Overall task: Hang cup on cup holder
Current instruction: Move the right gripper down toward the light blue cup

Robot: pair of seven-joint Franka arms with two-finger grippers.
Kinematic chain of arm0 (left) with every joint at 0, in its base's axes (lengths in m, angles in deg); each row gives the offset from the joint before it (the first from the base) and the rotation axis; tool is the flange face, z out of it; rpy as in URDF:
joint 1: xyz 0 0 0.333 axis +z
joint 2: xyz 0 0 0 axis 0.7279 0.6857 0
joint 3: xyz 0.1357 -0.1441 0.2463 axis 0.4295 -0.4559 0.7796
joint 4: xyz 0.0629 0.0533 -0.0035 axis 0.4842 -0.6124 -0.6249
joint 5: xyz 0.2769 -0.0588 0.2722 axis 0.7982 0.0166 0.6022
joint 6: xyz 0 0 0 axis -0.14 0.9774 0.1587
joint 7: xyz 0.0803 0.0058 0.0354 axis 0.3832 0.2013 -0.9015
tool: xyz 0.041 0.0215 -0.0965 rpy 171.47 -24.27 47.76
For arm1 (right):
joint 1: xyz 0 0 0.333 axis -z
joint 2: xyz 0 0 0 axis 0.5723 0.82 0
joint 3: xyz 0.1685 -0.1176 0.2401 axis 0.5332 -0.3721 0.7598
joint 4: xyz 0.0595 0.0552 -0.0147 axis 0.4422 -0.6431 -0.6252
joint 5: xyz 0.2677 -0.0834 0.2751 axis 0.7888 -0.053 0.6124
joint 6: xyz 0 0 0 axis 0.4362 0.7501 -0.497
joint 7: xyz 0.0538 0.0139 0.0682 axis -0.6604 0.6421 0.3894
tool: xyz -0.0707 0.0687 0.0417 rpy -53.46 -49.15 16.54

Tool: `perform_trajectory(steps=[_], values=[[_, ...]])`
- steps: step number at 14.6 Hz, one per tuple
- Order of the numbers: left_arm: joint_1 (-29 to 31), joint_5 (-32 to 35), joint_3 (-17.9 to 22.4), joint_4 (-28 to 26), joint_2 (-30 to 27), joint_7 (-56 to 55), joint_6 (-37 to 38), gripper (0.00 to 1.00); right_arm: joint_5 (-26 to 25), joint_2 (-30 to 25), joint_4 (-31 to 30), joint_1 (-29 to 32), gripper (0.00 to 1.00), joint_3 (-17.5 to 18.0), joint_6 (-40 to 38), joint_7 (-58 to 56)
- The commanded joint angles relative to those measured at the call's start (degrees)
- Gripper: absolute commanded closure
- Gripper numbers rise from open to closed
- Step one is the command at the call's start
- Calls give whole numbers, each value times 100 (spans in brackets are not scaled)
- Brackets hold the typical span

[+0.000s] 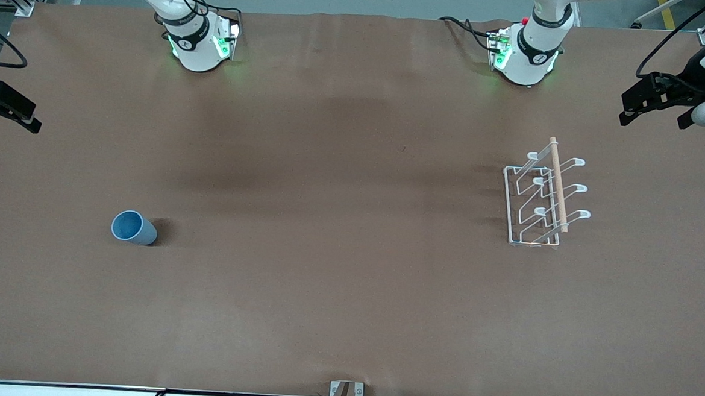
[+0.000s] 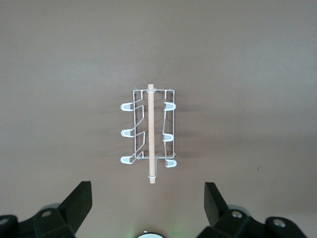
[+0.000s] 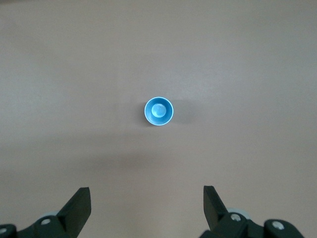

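- Nearest the front camera stands the small light blue plain plastic tumbler cup [image 1: 134, 227], upright and mouth up on the brown counter [image 1: 339, 221], toward the right arm's end, at about eight o'clock from the counter's middle.
- At about three o'clock, well apart from it, sits the white wire cup holder with looped prongs and a light wooden rod [image 1: 544, 199]; all prongs are bare.
- Hovering high above the cup, the right gripper [image 3: 147, 210] points straight down, jaws wide and empty; it is the nearer arm, so I judge a vertical descent comes first.
- Likewise wide and empty, the left gripper [image 2: 148, 208] waits over the holder.
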Motion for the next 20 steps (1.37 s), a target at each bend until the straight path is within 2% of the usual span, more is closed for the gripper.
perform_trajectory(steps=[1, 11, 13, 16, 20], values=[[13, 27, -2, 129, 43, 78, 115, 0, 88, -15, 20, 55, 0, 65, 0, -40], [39, 27, 15, 138, 43, 70, 115, 0, 219, -15, 20, 28, 0, 74, 61, -5], [39, 27, 15, 138, 52, 78, 115, 0, 290, 55, 12, 46, 0, 65, 332, -23], [39, 18, 15, 147, 96, 87, 115, 0, 273, 475, 29, 99, 0, 65, 605, -49], [30, 18, 7, 147, 105, 87, 115, 0, 272, 1266, -6, 125, 0, 56, 1404, -58]])
